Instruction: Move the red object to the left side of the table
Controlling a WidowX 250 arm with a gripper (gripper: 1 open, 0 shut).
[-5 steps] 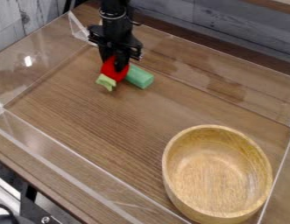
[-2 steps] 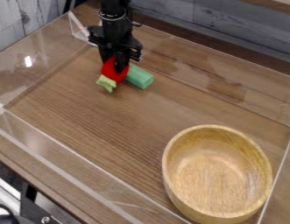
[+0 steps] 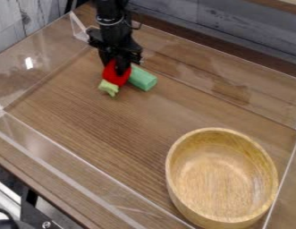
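A: left first – clear acrylic wall (image 3: 30,67), then bare wood-grain surface (image 3: 138,143). Where's the task thing?

B: far left-centre. The red object (image 3: 115,72) sits low over the surface, its light-green end (image 3: 109,87) poking out toward the near side. Can't tell if that end touches the wood or hangs just clear

A: pincer?

B: black pincer (image 3: 115,64) pointing straight down, jaws closed tight on the red object's upper part

A: looks?

B: small, rounded, bright red, glossy-ish; green bit pale and blocky. Tiny next to the bowl

A: handling, my guess?

B: light toy, stiff, probably plastic or painted wood, not fragile. Rounded and smooth so it could slip or swivel in the jaws. Best hold is across the red body's middle, where it's widest, not on the green end

A: anything beside it?

B: flat green block (image 3: 143,79) just right of it, close, maybe touching – can't tell. A drag leftward should leave it alone

A: far right?

B: round light wooden bowl (image 3: 222,175) near right, well apart, looks empty
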